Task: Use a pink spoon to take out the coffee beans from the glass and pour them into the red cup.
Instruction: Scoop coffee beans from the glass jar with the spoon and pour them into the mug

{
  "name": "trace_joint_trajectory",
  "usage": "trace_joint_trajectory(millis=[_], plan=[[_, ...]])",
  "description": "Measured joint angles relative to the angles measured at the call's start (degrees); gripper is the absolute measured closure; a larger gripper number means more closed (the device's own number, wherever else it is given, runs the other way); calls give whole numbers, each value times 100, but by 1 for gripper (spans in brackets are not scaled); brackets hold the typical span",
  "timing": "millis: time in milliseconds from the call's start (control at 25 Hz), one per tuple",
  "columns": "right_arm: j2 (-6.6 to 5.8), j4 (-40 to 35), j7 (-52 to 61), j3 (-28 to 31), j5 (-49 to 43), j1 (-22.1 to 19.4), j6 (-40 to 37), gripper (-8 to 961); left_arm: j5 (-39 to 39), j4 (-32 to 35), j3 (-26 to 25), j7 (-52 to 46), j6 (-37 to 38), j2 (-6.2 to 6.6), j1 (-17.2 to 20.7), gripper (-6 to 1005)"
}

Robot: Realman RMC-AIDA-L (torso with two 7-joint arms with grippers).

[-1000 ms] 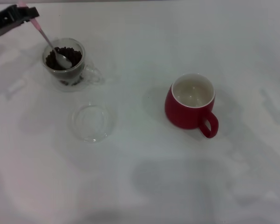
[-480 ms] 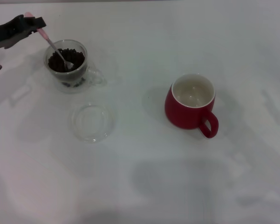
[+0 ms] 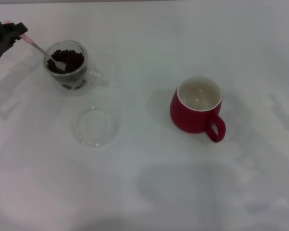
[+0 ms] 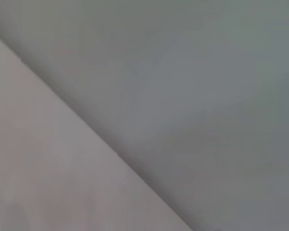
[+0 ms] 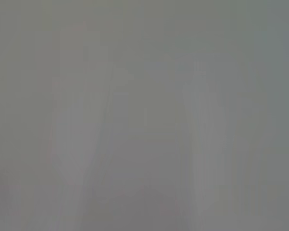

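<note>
The glass [image 3: 67, 67] stands at the far left of the white table, its clear handle toward the right, with coffee beans [image 3: 69, 58] heaped inside. My left gripper [image 3: 14, 30] is at the left edge of the head view, left of the glass, shut on the pink handle end of the pink spoon [image 3: 38, 48]. The spoon slants down to the right and its metal bowl lies in the beans. The red cup [image 3: 197, 108] stands upright right of centre, white inside, nothing in it, handle toward the front right. My right gripper is out of view. The right wrist view shows only blank grey, the left a pale surface's slanting edge against grey.
A flat clear round dish [image 3: 95, 126] lies in front of the glass. The white table [image 3: 149, 192] stretches between the glass and the red cup.
My left gripper has moved left and lower, tilting the spoon flatter. The spoon's bowl has shifted to the left side of the beans inside the glass.
</note>
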Motion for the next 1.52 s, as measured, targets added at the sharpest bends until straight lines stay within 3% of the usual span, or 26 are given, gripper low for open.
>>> trace_joint_trajectory(millis=[640, 1520], plan=[[-45, 57, -7, -13, 1, 65, 130, 287, -653, -138, 1, -95, 54, 45, 132, 869], [-77, 42, 0, -27, 1, 218, 302, 288, -1100, -160, 4, 39, 870, 53, 298, 870]])
